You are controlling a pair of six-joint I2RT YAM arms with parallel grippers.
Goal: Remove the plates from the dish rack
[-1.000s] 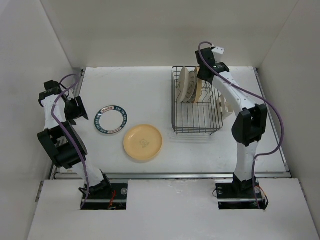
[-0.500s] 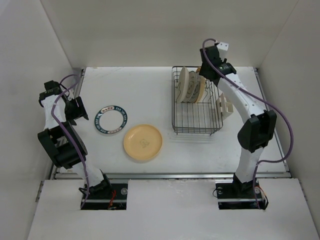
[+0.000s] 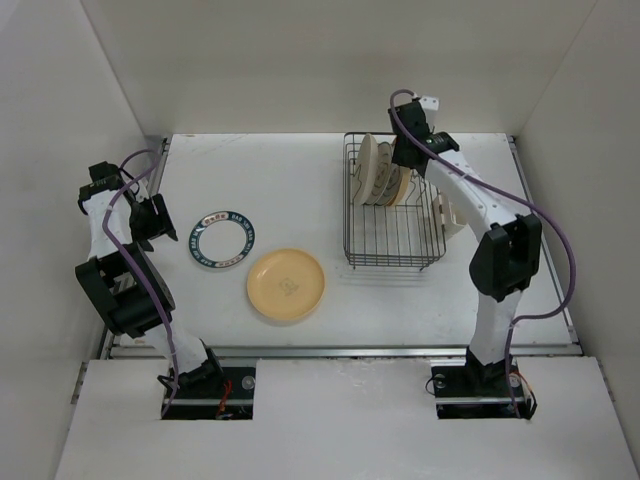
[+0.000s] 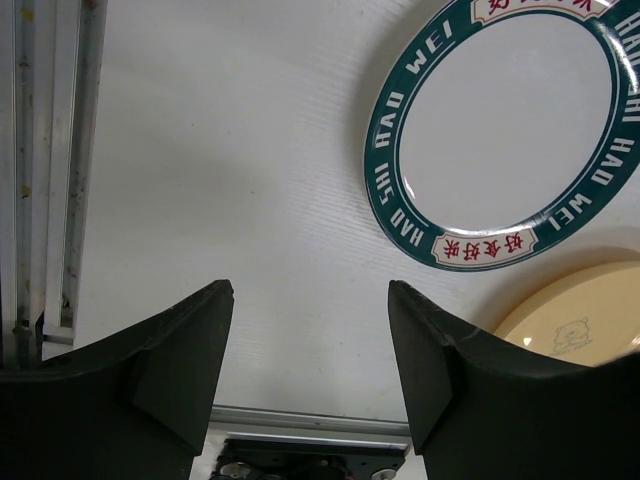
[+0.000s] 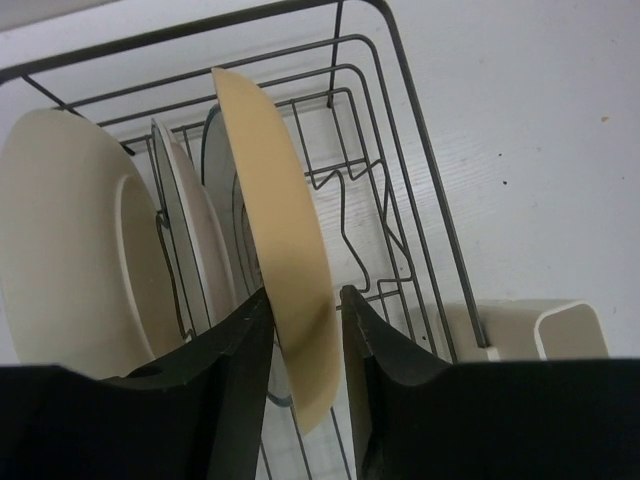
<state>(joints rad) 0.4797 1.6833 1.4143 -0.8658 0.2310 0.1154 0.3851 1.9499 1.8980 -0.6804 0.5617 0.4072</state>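
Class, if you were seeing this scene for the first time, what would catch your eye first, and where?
The right fingers are closing on the upright yellow-orange plate, rightmost in the dish rack at the back right of the table. Left of the rack, two plates lie flat: the teal-rimmed plate and, nearer the arms, the flat yellow plate.
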